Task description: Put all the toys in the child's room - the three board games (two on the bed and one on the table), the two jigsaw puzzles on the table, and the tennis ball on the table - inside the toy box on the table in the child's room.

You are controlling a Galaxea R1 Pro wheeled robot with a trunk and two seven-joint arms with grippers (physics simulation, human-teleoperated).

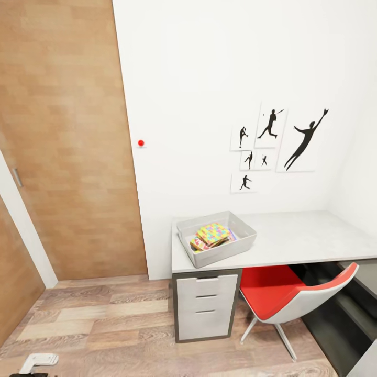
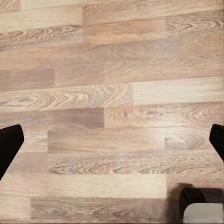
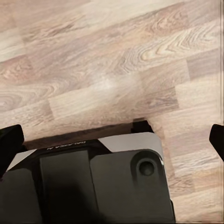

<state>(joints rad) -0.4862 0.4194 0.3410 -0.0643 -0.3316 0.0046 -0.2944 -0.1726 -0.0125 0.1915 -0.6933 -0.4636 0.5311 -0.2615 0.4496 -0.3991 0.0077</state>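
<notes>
Two tools, left [image 2: 112, 140] and right [image 3: 112, 137], hang spread wide, empty, above the wood floor [image 2: 112, 70].

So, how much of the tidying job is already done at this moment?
Partly done: the see-through greyish plastic bin on the light grey desk already holds a multicoloured puzzle board lying on other colourful flat items. Nothing is in hand: the left gripper and right gripper are open above the wood-plank floor. I cannot tell what is left.

White wall [image 1: 209, 78] (wood floor [image 1: 115, 319])
</notes>
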